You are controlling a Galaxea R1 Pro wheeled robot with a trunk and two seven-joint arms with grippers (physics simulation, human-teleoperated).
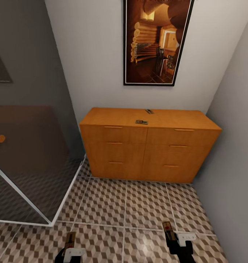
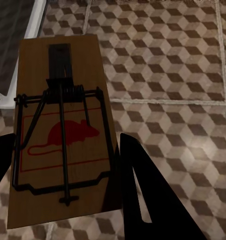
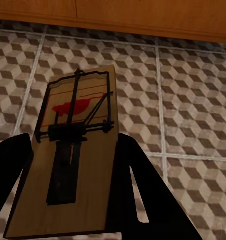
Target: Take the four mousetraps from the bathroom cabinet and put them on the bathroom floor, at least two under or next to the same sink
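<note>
Patterned floor tiles [image 1: 146, 204] run up to the orange cabinet [image 1: 149, 153], where two mousetraps [image 1: 141, 122] lie on top. Lower down, the left gripper [image 1: 70, 245] has its fingers [image 2: 142, 200] pinching a mousetrap [image 2: 60, 135]; the right gripper [image 1: 170, 234] pinches another mousetrap [image 3: 73, 155] above the floor.

Soft, even light fills the rendered bathroom, brightest on the white far wall [image 1: 98, 54] and fading to grey on the right wall. A pale sheen glazes the bathroom floor [image 1: 146, 204] near the robot. The cabinet [image 1: 146, 146] throws a faint shadow at its right foot. The smoked-glass shower enclosure [image 1: 29, 157] darkens the tiles behind it. Straight lines splay outward toward the head view's edges. All views are slightly soft; in both wrist views the black fingers [image 2: 142, 200] [image 3: 142, 200] show as flat silhouettes.
</note>
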